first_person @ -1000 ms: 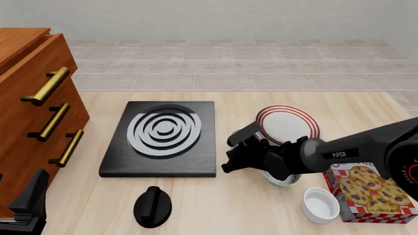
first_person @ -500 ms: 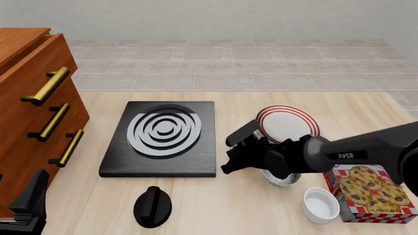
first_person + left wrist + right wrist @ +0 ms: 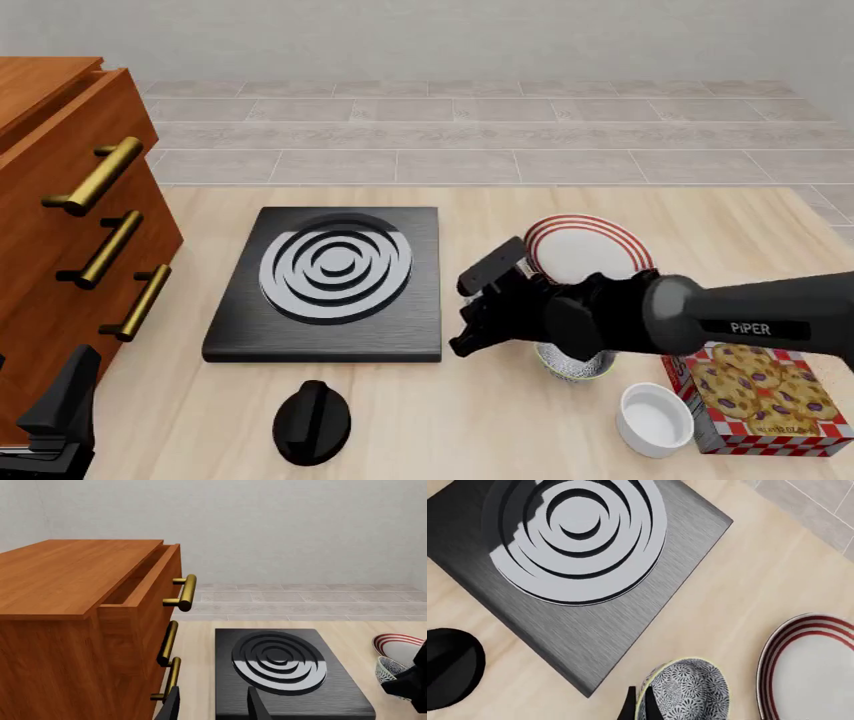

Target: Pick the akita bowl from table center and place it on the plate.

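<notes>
My right gripper (image 3: 639, 709) pinches the small speckled grey-white bowl (image 3: 684, 690) by its rim; a thin grip could slip before the red-striped white plate (image 3: 810, 667).

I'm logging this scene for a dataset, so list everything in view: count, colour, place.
akita bowl: 2, grey-white speckled, one at table centre, with a right claw finger at its rim, another on the near side of the plate, under the right arm
plate: 1, white with red rim stripes, beyond the bowl under the right arm
stove plate: 1, black with silver rings, left of centre
black knob: 1, black, near edge, in front of the stove plate
white bowl: 1, plain white, near right
cookie box: 1, red and white, far right
drawer cabinet: 1, brown wood with brass handles, left edge
table: 1, light wood
left claw: black, open, near left corner
right claw: black, at the table-centre bowl, jaw state unclear
</notes>
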`<act>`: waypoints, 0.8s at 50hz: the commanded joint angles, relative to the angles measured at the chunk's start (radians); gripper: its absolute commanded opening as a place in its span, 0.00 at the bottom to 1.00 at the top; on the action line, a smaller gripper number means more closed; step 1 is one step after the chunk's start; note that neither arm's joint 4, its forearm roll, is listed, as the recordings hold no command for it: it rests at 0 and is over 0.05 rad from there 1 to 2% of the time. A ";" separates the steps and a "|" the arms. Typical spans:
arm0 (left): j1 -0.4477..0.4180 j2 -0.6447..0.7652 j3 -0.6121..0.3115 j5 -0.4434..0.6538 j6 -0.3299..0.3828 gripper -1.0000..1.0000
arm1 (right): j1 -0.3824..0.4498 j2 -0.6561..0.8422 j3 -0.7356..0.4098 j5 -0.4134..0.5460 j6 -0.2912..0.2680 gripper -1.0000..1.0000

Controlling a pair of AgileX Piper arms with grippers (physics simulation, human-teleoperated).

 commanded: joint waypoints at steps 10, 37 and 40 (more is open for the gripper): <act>0.000 0.000 0.000 0.000 0.000 1.00 | -0.041 -0.096 -0.047 0.142 -0.151 0.00; 0.000 0.000 0.000 0.000 0.000 1.00 | -0.098 -0.151 -0.050 0.225 -0.272 0.00; 0.000 0.000 0.000 0.000 0.000 1.00 | -0.101 -0.159 -0.047 0.235 -0.281 0.00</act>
